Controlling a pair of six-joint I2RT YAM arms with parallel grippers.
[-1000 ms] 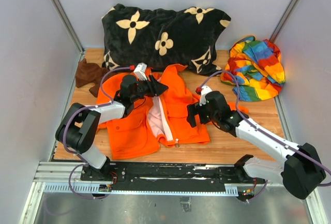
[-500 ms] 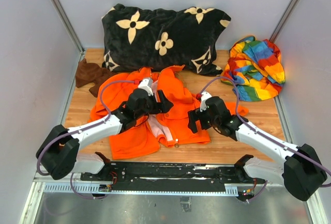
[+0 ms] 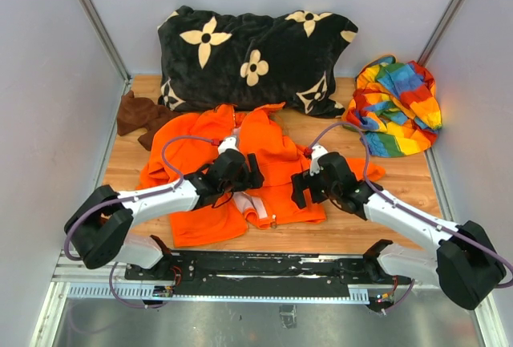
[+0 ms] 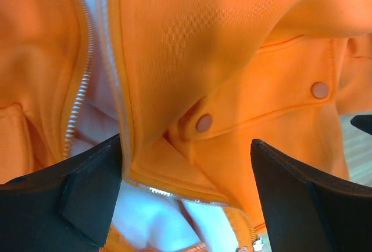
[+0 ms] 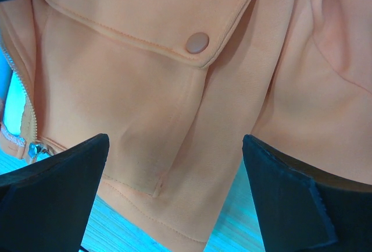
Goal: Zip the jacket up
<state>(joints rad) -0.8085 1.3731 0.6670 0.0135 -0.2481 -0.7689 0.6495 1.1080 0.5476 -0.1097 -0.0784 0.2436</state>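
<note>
The orange jacket [image 3: 276, 151] lies spread on the wooden table, its front parted over pale lining [image 3: 250, 204]. My left gripper [image 3: 250, 177] hovers open over the parted front, just above the hem. In the left wrist view its jaws [image 4: 186, 197] stand wide over a folded front edge, with zipper teeth [image 4: 78, 89] on the left and the slider [image 4: 257, 243] low between the fingers. My right gripper [image 3: 298, 187] is open over the jacket's right panel. Its wrist view shows the open gripper [image 5: 174, 191] above the snap pocket [image 5: 197, 42], with the zipper slider [image 5: 36, 147] beside the left finger.
A black pillow with cream flowers [image 3: 256, 50] lies along the back. A rainbow-striped cloth [image 3: 397, 106] sits at the back right and a small brown cloth [image 3: 136, 114] at the back left. Grey walls close in both sides. A metal rail [image 3: 264, 271] runs along the near edge.
My left gripper has opened and let go of the jacket's front, moving from the collar area down toward the hem. The orange panel now lies flatter. The right arm barely moved.
</note>
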